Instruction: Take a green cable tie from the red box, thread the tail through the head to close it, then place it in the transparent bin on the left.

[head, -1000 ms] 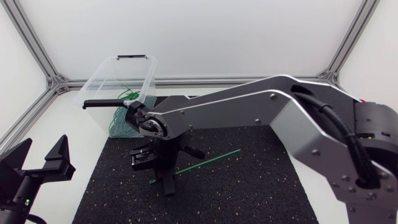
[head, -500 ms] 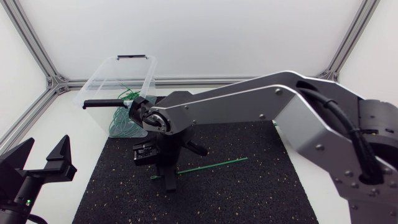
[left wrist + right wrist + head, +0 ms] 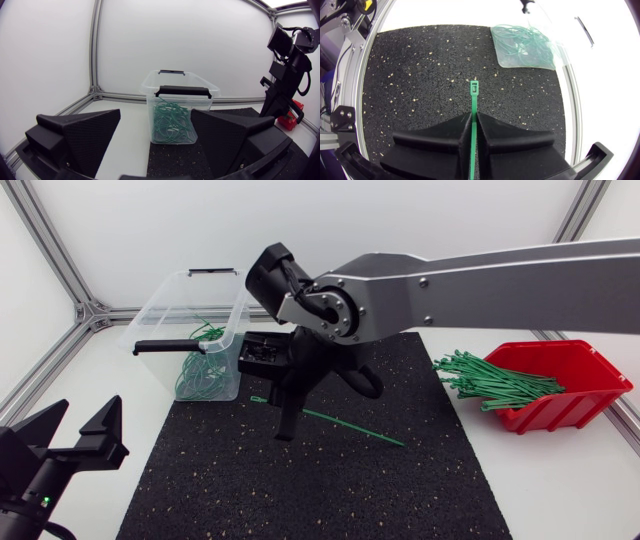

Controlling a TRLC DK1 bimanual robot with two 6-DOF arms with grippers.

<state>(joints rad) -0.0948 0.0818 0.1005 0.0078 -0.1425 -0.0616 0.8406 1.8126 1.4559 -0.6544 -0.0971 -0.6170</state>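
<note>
Green cable tie juts straight ahead from right tool, head foremost.

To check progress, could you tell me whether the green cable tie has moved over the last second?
Yes: the green cable tie has swung, its head now nearer the transparent bin.

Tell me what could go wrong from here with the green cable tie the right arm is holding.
1. The straight green plastic cable tie is not yet threaded and is pinched only by the right end effector; its long free tail could make it pivot or slip.
2. The open left end effector sits far off, so threading needs a careful meet-up.
3. The clear plastic bin is close; an early release might drop the tie unclosed.
</note>
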